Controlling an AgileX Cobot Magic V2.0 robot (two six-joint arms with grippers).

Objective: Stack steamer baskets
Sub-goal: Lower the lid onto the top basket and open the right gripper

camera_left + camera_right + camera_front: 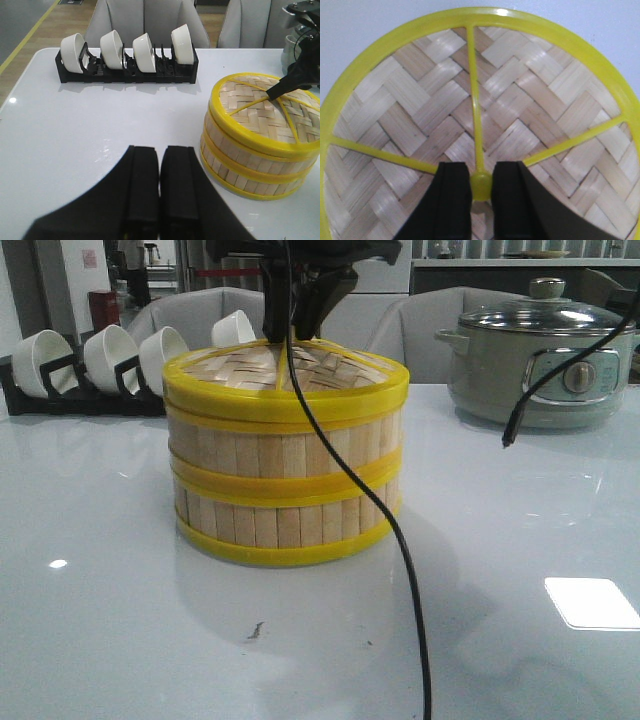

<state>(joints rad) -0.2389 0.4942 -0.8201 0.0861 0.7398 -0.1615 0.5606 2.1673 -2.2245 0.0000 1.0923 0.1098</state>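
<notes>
Two steamer baskets stand stacked mid-table, the upper basket squarely on the lower basket; the left wrist view shows the same stack. On top is a woven bamboo lid with yellow spokes and a yellow centre knob. My right gripper comes straight down over the lid and is shut on that knob, its fingers touching both sides. My left gripper hovers over bare table to the left of the stack, shut with nothing in it.
A black rack of white bowls stands at the back left. A grey-green electric pot with a glass lid sits at the back right. A black cable hangs in front of the stack. Grey chairs line the far edge.
</notes>
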